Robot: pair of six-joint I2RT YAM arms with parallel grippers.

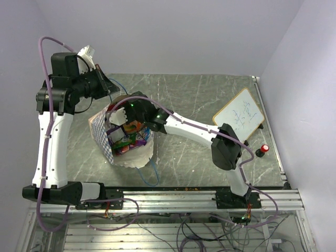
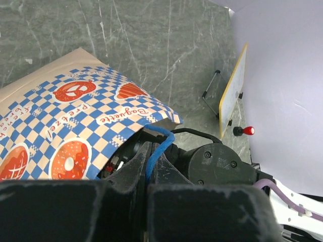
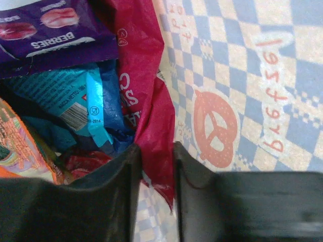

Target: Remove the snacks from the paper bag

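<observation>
The paper bag (image 1: 132, 155), cream with a blue-and-white checkered band, stands mid-table with its mouth open upward. Snacks (image 1: 129, 138) fill it. My left gripper (image 1: 109, 92) is above the bag's far rim, shut on a thin blue cord handle (image 2: 156, 146), holding the bag (image 2: 75, 126) up. My right gripper (image 1: 122, 119) reaches into the bag's mouth. In the right wrist view its jaws (image 3: 156, 156) pinch the lower edge of the large crimson bag (image 3: 144, 75) against the checkered wall (image 3: 242, 80). A purple berries pouch (image 3: 55, 30), a blue packet (image 3: 83, 98) and an orange-green packet (image 3: 20, 154) lie beside it.
A small whiteboard (image 1: 239, 115) on a wire stand is at the right rear, with a red button (image 1: 264, 149) in front of it. The bag's other blue cord handle (image 1: 152, 176) trails on the table toward the near edge. Grey marbled tabletop (image 1: 199, 100) surrounds the bag.
</observation>
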